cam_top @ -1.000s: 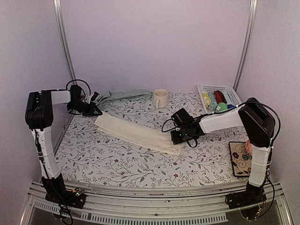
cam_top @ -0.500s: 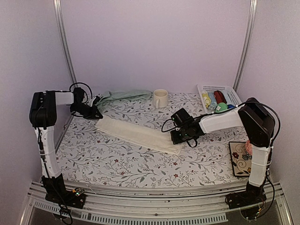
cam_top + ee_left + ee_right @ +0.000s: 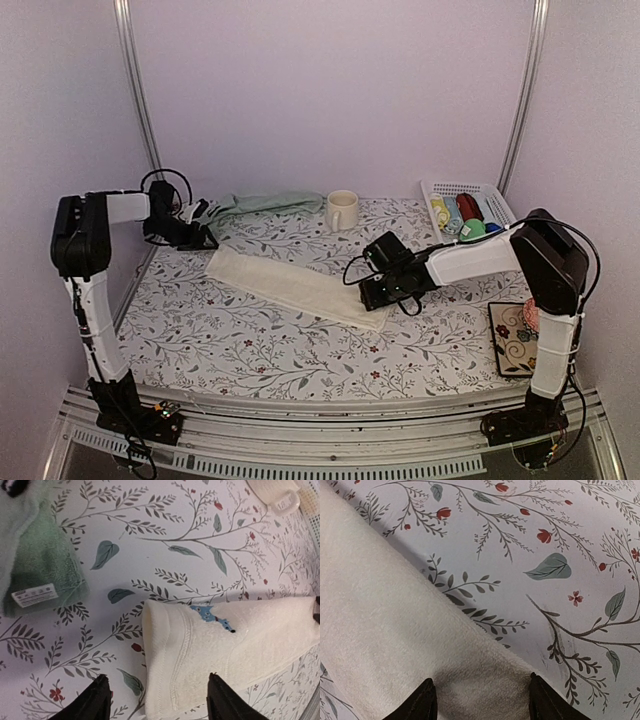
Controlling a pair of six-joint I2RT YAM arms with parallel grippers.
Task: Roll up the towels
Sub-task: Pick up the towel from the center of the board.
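- Floral-patterned table is pictured with 2 towels on it: the cream towel is laid flat in a long diagonal strip across the middle, while the green towel is left bunched at the back, near a mug.
- No roll is judged to have been started on either towel.
- A lopsided, cone-shaped roll could be produced if only 1 corner is pinched, since the strip is set at an angle to both arms.
- What appear to be folded layers could be pulled apart if just the top ply is caught at the hem.
- The strip could be dragged along the table rather than turned over if it is pulled before being lifted.
- The left gripper is shown with its fingers spread wide and nothing held. The cream towel's end, identified by its blue mark, is seen just ahead of them and partly between them.
- The right gripper is likewise spread and empty, with the towel's opposite end spanned by its fingers.
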